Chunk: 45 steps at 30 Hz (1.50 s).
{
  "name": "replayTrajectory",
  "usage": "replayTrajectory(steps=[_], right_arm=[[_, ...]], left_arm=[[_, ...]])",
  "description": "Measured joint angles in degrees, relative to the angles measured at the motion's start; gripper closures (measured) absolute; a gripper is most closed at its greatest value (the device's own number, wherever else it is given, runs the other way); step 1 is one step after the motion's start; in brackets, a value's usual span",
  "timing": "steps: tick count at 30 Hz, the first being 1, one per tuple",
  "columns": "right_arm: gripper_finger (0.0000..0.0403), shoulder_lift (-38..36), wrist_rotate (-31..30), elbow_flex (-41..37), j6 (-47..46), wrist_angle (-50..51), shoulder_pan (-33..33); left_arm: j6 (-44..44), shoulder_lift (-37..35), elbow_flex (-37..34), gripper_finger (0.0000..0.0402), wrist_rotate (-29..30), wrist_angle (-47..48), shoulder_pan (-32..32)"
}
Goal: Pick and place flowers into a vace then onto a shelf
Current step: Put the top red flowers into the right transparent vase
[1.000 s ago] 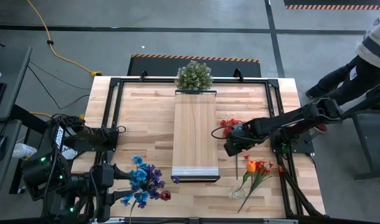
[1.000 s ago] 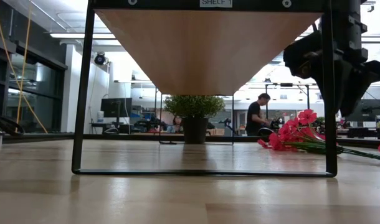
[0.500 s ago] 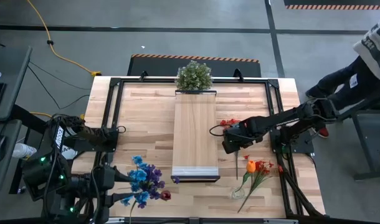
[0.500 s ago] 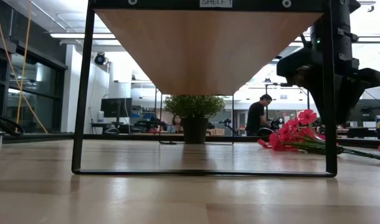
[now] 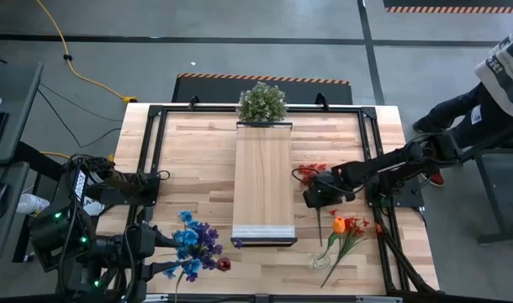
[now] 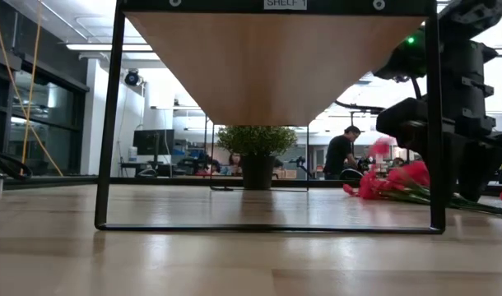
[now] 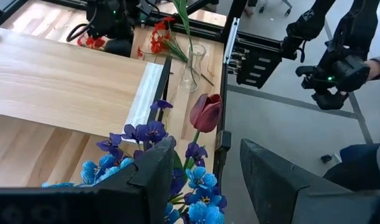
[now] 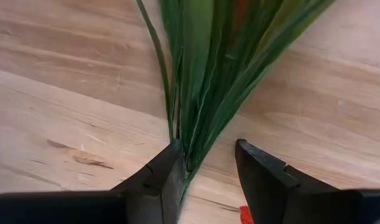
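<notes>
A bunch of blue and purple flowers [image 5: 193,244] with one dark red bloom [image 7: 205,112] is up off the table at the near left, and my left gripper [image 7: 202,152] is part open around it. Red flowers [image 5: 305,171] lie flat on the table to the right of the shelf [image 5: 262,181]. My right gripper [image 8: 205,152] stands open, low over their green stems [image 8: 196,81], one finger on either side. The glass vase [image 5: 323,257] stands near the front right with orange flowers [image 5: 345,225] in it. My left gripper has the blue and purple bunch between its two fingers, and the blooms [image 7: 196,186] stick out past the fingertips. The picture's lower edge cuts off the place of contact. The bunch is held clear of the table. My right gripper comes from above, fingers pointing down across the red flowers' stems. The narrow end of the stem bundle [image 8: 185,158] lies against the inner side of one finger [image 8: 168,174]; the other finger stands apart. The stems rest on the table.
A bushy green plant [image 5: 261,103] stands at the shelf's far end. Black frame rails [image 5: 370,151] run along the table's sides. A person [image 5: 500,76] stands beyond the right edge. Bare tabletop lies left of the shelf.
My right gripper has sunk toward the table onto the red flowers' stems, tipping more steeply downward, with its finger gap unchanged. The red blooms have stirred: one has bobbed up.
</notes>
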<state>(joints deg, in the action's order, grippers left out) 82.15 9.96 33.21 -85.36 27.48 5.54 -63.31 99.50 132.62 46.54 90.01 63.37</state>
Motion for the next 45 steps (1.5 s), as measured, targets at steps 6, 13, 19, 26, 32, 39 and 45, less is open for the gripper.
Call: replayTrajectory(steps=[6,13,19,26,32,39,45], right_arm=[[0.0265,0.1,-0.7,-0.1,0.2,-0.3,0.0],[0.0265,0.1,-1.5,-0.1,0.3,0.0,-0.1],[0.027,0.2,-2.7,-0.1,0.2,3.3,-0.1],[0.0324,0.2,-4.7,-0.2,0.1,4.7,-0.2],[0.0388,0.2,-7.4,-0.2,0.1,4.8,-0.3],[0.0386,0.3,-9.0,-0.2,-3.1,4.8,-0.3],[0.0396,-1.2,-9.8,-0.4,-4.7,4.1,-0.3]], left_arm=[[0.0,0.0,0.0,0.0186,0.0,0.0,0.0],[0.0,0.0,0.0,0.0186,0.0,0.0,0.0],[0.0,0.0,0.0,0.0186,0.0,0.0,0.0],[0.0,0.0,0.0,0.0186,0.2,0.0,0.0],[0.0,0.0,0.0,0.0186,0.3,0.0,0.0],[0.0,0.0,0.0,0.0186,0.3,0.0,0.0],[0.0,0.0,0.0,0.0186,0.3,0.0,0.0]])
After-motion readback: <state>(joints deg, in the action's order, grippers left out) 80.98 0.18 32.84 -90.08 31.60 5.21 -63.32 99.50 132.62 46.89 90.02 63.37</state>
